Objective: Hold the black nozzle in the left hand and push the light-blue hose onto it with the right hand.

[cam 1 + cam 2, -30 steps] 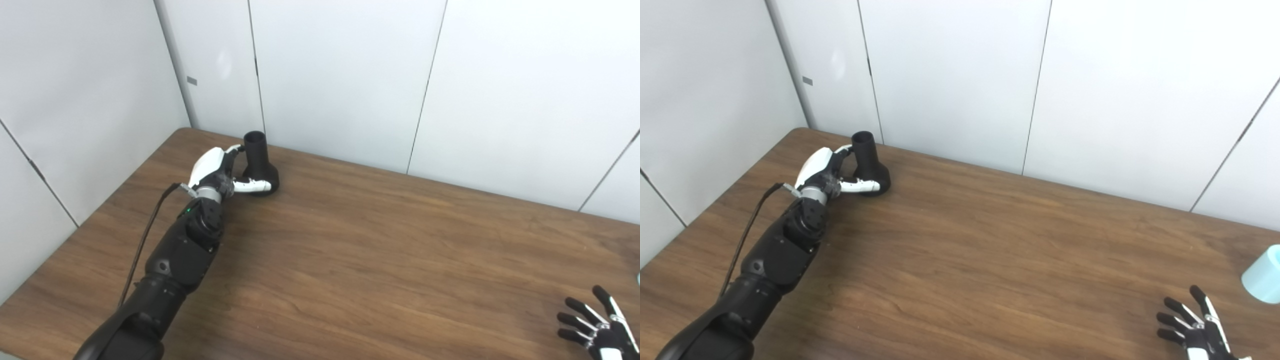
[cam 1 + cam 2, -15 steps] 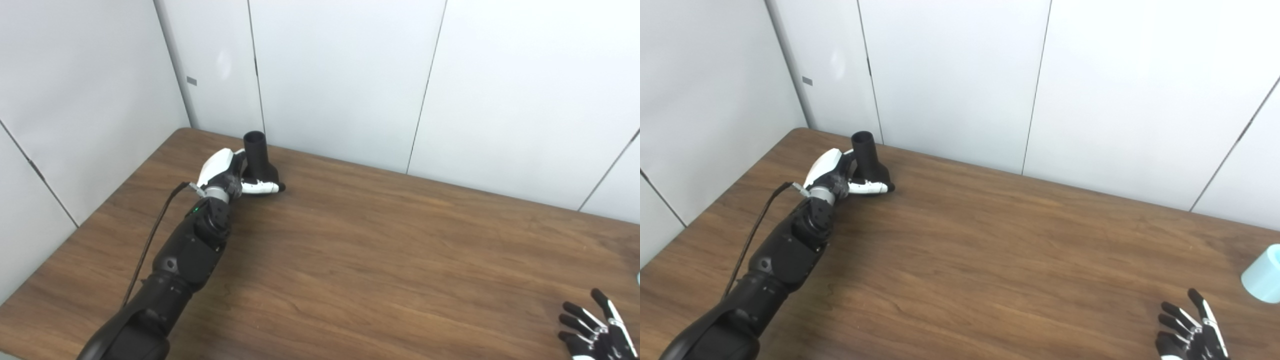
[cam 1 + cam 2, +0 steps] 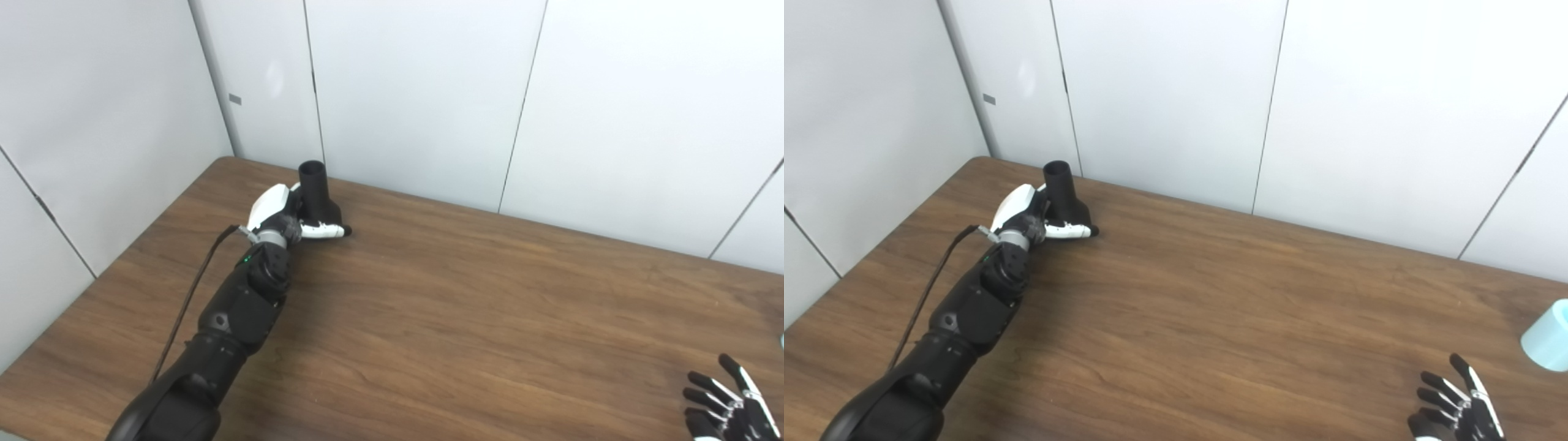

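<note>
The black plastic nozzle [image 3: 315,196], a narrow tube rising from a flared round base, stands upright near the far left corner of the brown wood-grain table [image 3: 465,306], close to the white panelled wall [image 3: 416,98] behind it. The left hand [image 3: 288,214] is pressed against the nozzle's left side, its white thumb lying across the front of the flared base and its fingers reaching behind the neck; whether the grip has fully tightened cannot be told, as the fingers are mostly hidden by the nozzle. A black cable [image 3: 190,300] runs along the left forearm, just above the tabletop. The light-blue cylindrical hose [image 3: 1548,337] sits at the far right edge of the table, cut off by the frame in the right eye view, well apart from the nozzle. The right hand [image 3: 1458,410] hovers low at the bottom right, fingers spread and holding nothing, near the hose but not touching it. The wide stretch of table between the two hands carries nothing.
</note>
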You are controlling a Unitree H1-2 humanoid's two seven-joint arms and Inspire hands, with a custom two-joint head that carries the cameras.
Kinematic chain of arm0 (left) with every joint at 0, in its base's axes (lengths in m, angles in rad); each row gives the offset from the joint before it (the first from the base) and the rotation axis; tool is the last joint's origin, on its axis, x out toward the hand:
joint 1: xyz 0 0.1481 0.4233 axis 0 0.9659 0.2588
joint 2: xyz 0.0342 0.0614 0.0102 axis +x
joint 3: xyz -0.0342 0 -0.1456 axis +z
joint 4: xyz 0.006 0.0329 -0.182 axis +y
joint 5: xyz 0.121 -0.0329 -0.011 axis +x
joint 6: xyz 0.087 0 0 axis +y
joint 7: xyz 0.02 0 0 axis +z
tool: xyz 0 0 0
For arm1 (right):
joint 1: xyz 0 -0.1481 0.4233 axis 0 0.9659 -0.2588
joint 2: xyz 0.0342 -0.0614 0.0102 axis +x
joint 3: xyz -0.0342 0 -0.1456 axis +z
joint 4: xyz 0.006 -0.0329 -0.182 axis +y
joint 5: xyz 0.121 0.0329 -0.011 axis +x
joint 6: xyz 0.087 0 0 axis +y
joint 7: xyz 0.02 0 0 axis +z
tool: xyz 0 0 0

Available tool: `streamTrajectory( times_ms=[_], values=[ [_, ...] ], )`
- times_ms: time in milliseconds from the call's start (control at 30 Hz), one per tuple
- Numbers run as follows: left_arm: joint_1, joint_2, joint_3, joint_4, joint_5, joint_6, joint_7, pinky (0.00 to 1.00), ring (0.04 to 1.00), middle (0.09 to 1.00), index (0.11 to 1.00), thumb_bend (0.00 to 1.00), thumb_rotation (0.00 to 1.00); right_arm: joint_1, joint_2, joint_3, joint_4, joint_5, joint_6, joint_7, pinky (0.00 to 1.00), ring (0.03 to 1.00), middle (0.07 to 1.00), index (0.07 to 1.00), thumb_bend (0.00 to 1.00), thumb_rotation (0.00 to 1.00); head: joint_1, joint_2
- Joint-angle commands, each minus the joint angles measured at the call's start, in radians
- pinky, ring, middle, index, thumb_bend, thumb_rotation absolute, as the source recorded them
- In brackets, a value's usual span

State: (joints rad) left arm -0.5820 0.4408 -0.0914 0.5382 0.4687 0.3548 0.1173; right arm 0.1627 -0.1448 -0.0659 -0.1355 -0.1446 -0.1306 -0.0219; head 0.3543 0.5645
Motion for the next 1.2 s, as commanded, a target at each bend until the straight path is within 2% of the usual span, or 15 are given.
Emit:
streamTrajectory(
  times_ms=[0, 133, 233, 267, 300, 333, 367, 400, 500, 633, 733, 800, 867, 1033, 1167],
  values=[
    [-0.053, 0.017, -0.011, -0.002, 0.033, 0.008, 0.032, 1.0, 0.943, 0.851, 0.863, 0.89, 0.31, 0.038, 0.013, 0.004, 0.026, -0.004, -0.007, -0.009, 0.65, 0.759, 0.784, 0.901, 0.63, 0.7, 0.0, 0.002],
    [-0.055, 0.017, -0.02, 0.007, 0.037, 0.008, 0.04, 1.0, 0.93, 0.835, 0.805, 0.85, 0.24, 0.039, 0.012, 0.004, 0.029, -0.005, -0.014, -0.01, 0.65, 0.757, 0.785, 0.908, 0.64, 0.71, 0.0, 0.002],
    [-0.05, 0.016, -0.011, 0.009, 0.017, -0.019, 0.042, 1.0, 0.912, 0.794, 0.703, 0.79, 0.16, 0.043, 0.014, 0.002, 0.029, 0.008, -0.019, -0.006, 0.65, 0.757, 0.784, 0.915, 0.65, 0.71, -0.001, 0.005],
    [-0.047, 0.013, -0.004, 0.009, 0.008, -0.034, 0.048, 1.0, 0.89, 0.758, 0.652, 0.77, 0.1, 0.044, 0.013, 0.002, 0.028, 0.003, -0.019, -0.008, 0.65, 0.749, 0.781, 0.917, 0.66, 0.72, -0.004, 0.008],
    [-0.042, 0.007, 0.009, 0.008, -0.006, -0.057, 0.063, 1.0, 0.866, 0.724, 0.575, 0.65, 0.08, 0.045, 0.012, 0.003, 0.025, -0.004, -0.018, -0.01, 0.64, 0.743, 0.778, 0.917, 0.66, 0.73, -0.004, 0.008],
    [-0.037, 0.001, 0.019, 0.006, -0.015, -0.074, 0.076, 1.0, 0.802, 0.631, 0.524, 0.58, 0.04, 0.046, 0.01, 0.003, 0.022, -0.01, -0.018, -0.01, 0.64, 0.745, 0.777, 0.918, 0.65, 0.72, -0.002, 0.01],
    [-0.034, -0.003, 0.025, 0.005, -0.019, -0.08, 0.083, 1.0, 0.724, 0.563, 0.494, 0.55, 0.02, 0.047, 0.008, 0.004, 0.019, -0.014, -0.018, -0.01, 0.63, 0.743, 0.775, 0.919, 0.63, 0.72, -0.003, 0.011],
    [-0.032, -0.006, 0.026, 0.007, -0.019, -0.081, 0.085, 0.99, 0.702, 0.552, 0.478, 0.53, 0.01, 0.048, 0.007, 0.004, 0.018, -0.015, -0.018, -0.01, 0.63, 0.742, 0.775, 0.92, 0.62, 0.72, -0.003, 0.011],
    [-0.031, -0.001, 0.009, 0.014, -0.004, -0.08, 0.075, 0.85, 0.704, 0.531, 0.473, 0.52, 0.0, 0.05, 0.007, 0.004, 0.014, -0.019, -0.017, -0.011, 0.64, 0.738, 0.771, 0.917, 0.65, 0.75, -0.005, 0.015],
    [-0.026, -0.001, -0.002, 0.014, -0.001, -0.086, 0.07, 0.84, 0.719, 0.501, 0.484, 0.52, 0.0, 0.049, 0.008, 0.003, 0.016, -0.006, -0.02, -0.008, 0.65, 0.745, 0.77, 0.916, 0.65, 0.76, -0.005, 0.015],
    [-0.019, 0.0, -0.01, 0.008, 0.004, -0.096, 0.073, 0.87, 0.736, 0.498, 0.486, 0.52, 0.0, 0.048, 0.009, 0.002, 0.011, -0.001, -0.015, -0.007, 0.63, 0.739, 0.764, 0.911, 0.64, 0.75, -0.008, 0.02],
    [-0.014, -0.002, -0.012, 0.004, 0.007, -0.103, 0.081, 0.87, 0.719, 0.55, 0.464, 0.51, 0.0, 0.048, 0.009, 0.002, 0.009, -0.002, -0.015, -0.008, 0.62, 0.728, 0.758, 0.905, 0.64, 0.74, -0.008, 0.02],
    [-0.011, -0.005, -0.013, 0.004, 0.007, -0.111, 0.086, 0.87, 0.7, 0.555, 0.46, 0.51, 0.0, 0.046, 0.009, 0.003, 0.011, -0.002, -0.011, -0.009, 0.62, 0.721, 0.758, 0.904, 0.63, 0.74, -0.013, 0.019],
    [0.013, -0.007, -0.032, -0.01, 0.024, -0.137, 0.094, 0.99, 0.764, 0.551, 0.459, 0.51, 0.0, 0.039, 0.012, 0.004, 0.025, 0.03, -0.018, -0.003, 0.65, 0.737, 0.766, 0.909, 0.61, 0.72, -0.026, 0.016],
    [0.032, -0.01, -0.045, -0.026, 0.033, -0.145, 0.096, 1.0, 0.769, 0.55, 0.457, 0.51, 0.0, 0.035, 0.014, 0.008, 0.035, 0.024, -0.035, -0.007, 0.65, 0.751, 0.768, 0.905, 0.59, 0.72, -0.04, 0.018]
  ],
)
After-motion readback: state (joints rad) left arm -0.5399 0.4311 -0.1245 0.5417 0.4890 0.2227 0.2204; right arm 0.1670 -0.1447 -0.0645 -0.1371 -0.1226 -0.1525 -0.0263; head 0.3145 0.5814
